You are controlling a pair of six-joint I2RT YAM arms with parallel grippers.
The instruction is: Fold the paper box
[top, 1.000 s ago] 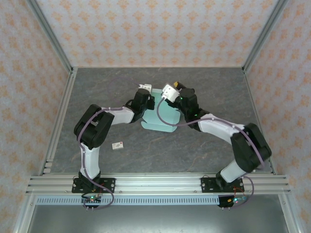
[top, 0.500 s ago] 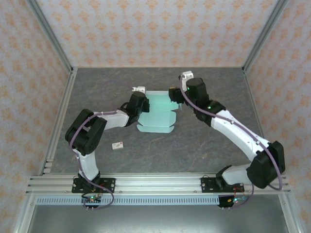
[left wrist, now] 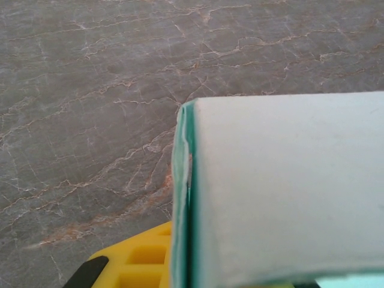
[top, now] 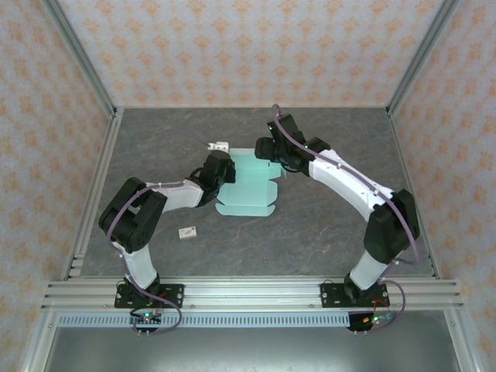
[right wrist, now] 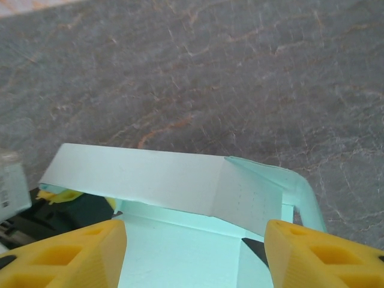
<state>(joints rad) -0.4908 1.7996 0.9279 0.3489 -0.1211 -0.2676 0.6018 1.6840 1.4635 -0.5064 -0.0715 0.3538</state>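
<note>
In the top view, the paper box (top: 249,186) lies as a partly folded sheet on the table (top: 333,225), a little above the middle of the frame. The left gripper (top: 222,166) sits at its left edge and the right gripper (top: 268,149) at its upper right corner. So one arm seems to anchor the sheet while the other works on a flap. To the right and below the sheet there is free table. A small white tag (top: 187,231) lies at lower left, well apart.

In the left wrist view, a folded panel of the paper box (left wrist: 282,186) stands very close to the lens, with a sharp crease at its left. One yellow finger (left wrist: 141,264) shows under it. The jaws are pressed together on this panel, I judge to hold the fold.

In the right wrist view, the jaws of the right gripper (right wrist: 192,258) are spread wide and pinch nothing. A raised flap of the paper box (right wrist: 150,177) crosses in front of them, and bare table (right wrist: 180,72) lies beyond it.
</note>
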